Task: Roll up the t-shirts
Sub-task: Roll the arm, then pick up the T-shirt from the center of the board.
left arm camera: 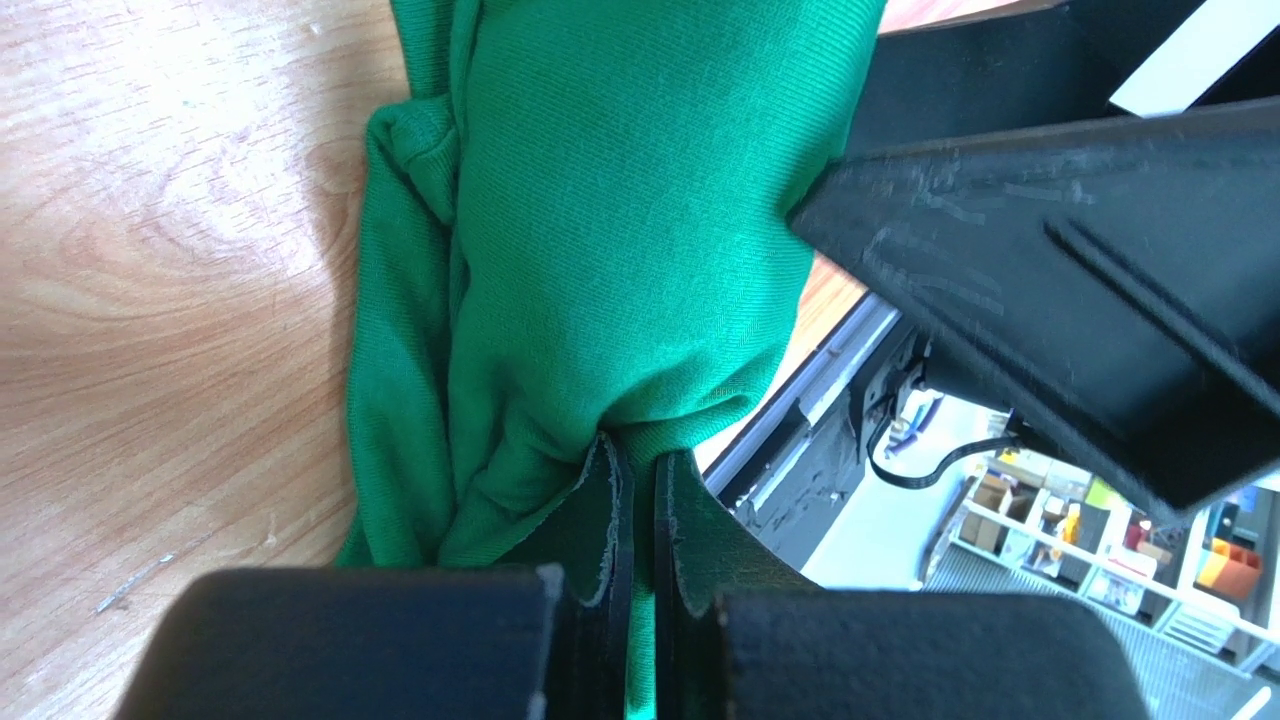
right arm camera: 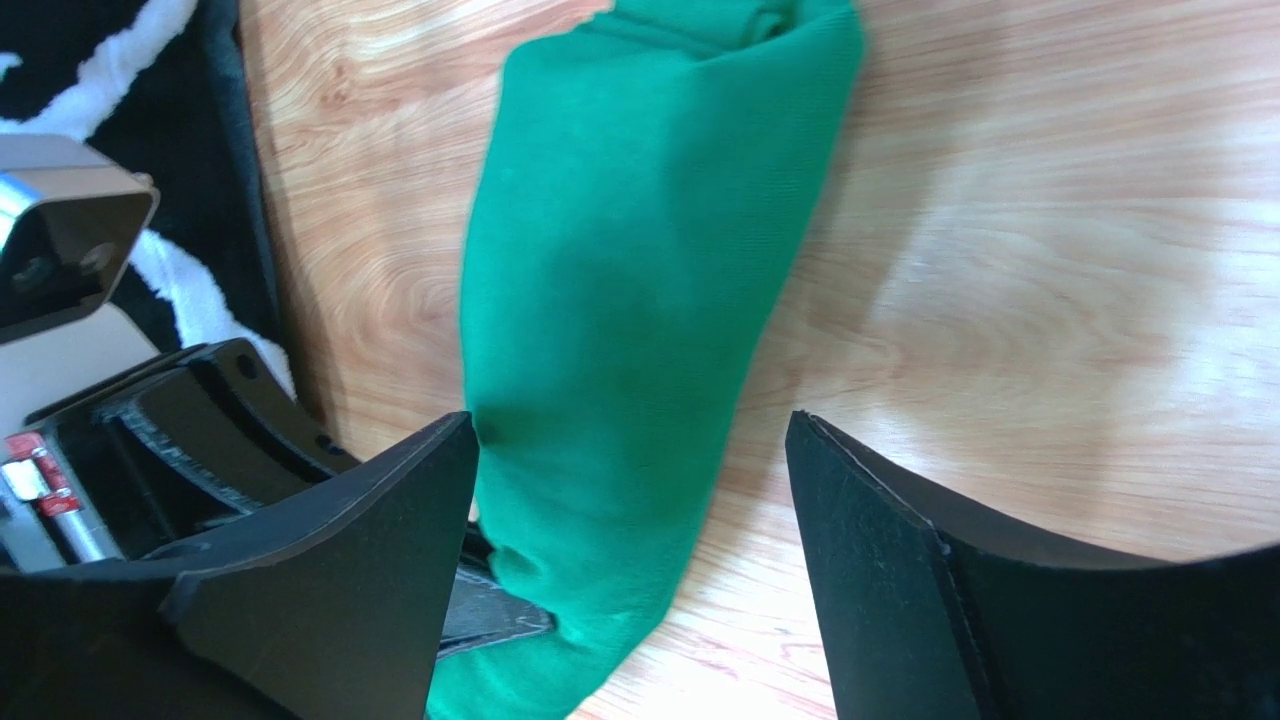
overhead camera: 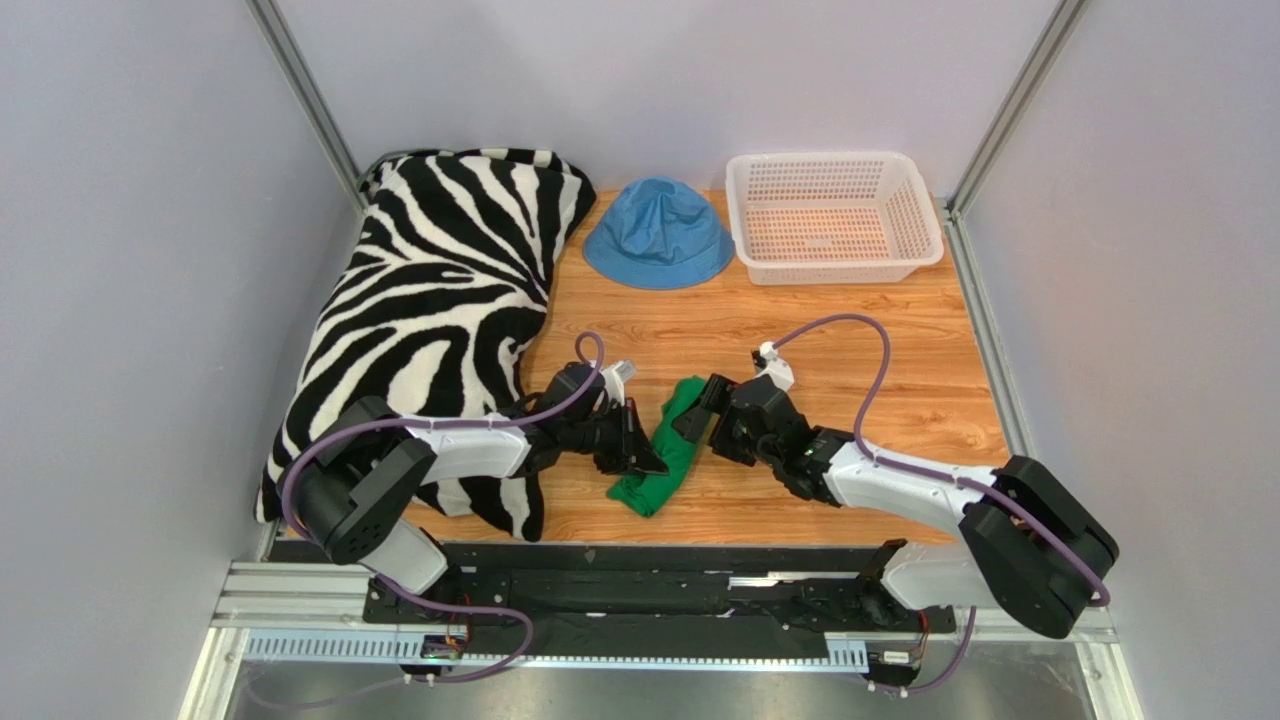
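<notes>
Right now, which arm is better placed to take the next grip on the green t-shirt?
Probably right. The right end effector stands open astride the green t-shirt, ready to close; the left end effector is shut on its end.

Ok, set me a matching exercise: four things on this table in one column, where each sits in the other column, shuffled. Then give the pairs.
1. green t-shirt
2. blue bucket hat
3. white basket
4. zebra pillow

a. far right corner
b. along the left side
c. near middle, bunched up
d. far middle

Pairs: 1-c, 2-d, 3-a, 4-b
</notes>
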You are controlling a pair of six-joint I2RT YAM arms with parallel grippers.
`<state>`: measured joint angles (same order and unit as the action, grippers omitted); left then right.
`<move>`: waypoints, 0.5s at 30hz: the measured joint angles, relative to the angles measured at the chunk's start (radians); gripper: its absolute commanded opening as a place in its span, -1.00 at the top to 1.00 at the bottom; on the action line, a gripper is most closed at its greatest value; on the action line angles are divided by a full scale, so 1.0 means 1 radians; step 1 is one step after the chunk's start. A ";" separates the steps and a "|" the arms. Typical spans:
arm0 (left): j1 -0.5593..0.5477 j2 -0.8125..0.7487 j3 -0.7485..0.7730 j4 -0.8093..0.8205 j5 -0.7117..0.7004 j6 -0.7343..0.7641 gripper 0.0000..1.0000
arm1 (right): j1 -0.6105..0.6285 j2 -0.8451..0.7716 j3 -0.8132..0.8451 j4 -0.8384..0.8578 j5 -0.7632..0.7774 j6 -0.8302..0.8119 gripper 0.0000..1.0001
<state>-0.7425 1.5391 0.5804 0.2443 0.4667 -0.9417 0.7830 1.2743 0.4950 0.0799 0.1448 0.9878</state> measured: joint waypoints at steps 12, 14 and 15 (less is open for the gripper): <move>0.015 0.004 0.000 -0.001 0.019 -0.008 1.00 | 0.032 0.101 0.038 0.019 0.003 0.034 -0.42; 0.018 0.004 -0.002 0.000 0.020 -0.012 1.00 | 0.032 0.128 0.063 0.015 0.003 0.039 -0.46; 0.018 0.004 -0.003 0.000 0.022 -0.015 1.00 | 0.032 0.143 0.079 0.005 0.003 0.041 -0.46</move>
<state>-0.7246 1.5429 0.5770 0.2443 0.4889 -0.9569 0.8154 1.4174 0.5743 0.0849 0.1478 1.0286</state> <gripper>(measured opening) 0.030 0.718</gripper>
